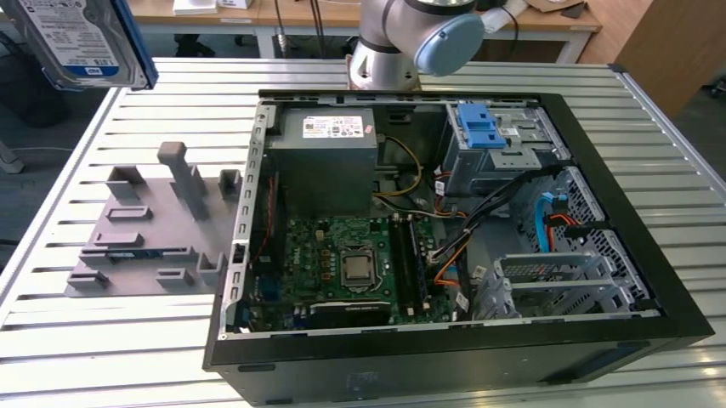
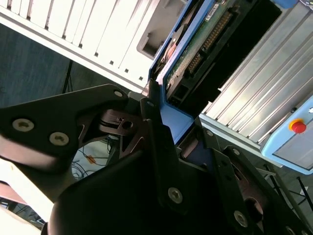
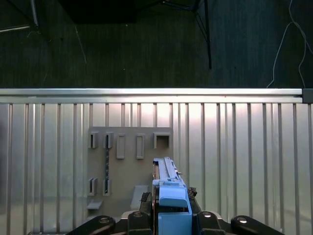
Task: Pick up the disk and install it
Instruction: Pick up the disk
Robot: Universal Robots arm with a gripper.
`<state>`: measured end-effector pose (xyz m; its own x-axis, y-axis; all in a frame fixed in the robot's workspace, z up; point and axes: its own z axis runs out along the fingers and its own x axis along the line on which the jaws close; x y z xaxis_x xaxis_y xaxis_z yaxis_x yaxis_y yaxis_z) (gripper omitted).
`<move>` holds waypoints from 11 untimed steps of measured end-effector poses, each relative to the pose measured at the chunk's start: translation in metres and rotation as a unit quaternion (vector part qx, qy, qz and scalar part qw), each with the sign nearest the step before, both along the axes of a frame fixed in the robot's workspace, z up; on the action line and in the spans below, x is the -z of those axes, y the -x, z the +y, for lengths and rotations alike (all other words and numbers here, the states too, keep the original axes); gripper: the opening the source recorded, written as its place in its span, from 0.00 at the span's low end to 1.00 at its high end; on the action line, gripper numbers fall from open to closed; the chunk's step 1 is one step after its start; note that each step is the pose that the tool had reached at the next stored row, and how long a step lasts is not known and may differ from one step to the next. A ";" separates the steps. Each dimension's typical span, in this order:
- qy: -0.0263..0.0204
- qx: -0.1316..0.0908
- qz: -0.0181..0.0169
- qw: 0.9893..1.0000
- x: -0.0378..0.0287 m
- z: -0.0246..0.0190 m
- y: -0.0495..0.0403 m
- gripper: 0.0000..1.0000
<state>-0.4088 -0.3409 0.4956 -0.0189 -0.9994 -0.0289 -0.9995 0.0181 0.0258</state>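
Observation:
The disk (image 1: 85, 42), a silver drive with a white-and-blue label in a blue carrier bracket, hangs high above the table's far corner at the exterior view's left. In the first wrist view the disk (image 3: 168, 193) stands edge-on over the grey fixture plate, and my gripper (image 3: 171, 218) is shut on its blue bracket. In the second wrist view the disk (image 2: 188, 58) shows its green circuit board and blue frame, clamped between the black fingers (image 2: 155, 132) of the gripper (image 2: 178, 142).
An open computer case (image 1: 635, 323) lies on the slatted metal table (image 1: 114, 340), with a grey power supply (image 1: 329, 161), a motherboard (image 1: 352, 263) and a drive bay with a blue latch (image 1: 482, 127). A grey fixture plate (image 1: 125, 246) lies beside the case. The arm's base (image 1: 392, 51) stands behind the case.

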 end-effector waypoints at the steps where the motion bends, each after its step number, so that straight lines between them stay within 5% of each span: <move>1: 0.000 0.000 0.000 1.000 0.0000 -0.0010 0.0000 0.36; 11: 0.000 -0.001 -0.002 1.000 0.0000 -0.0070 -0.0036 0.36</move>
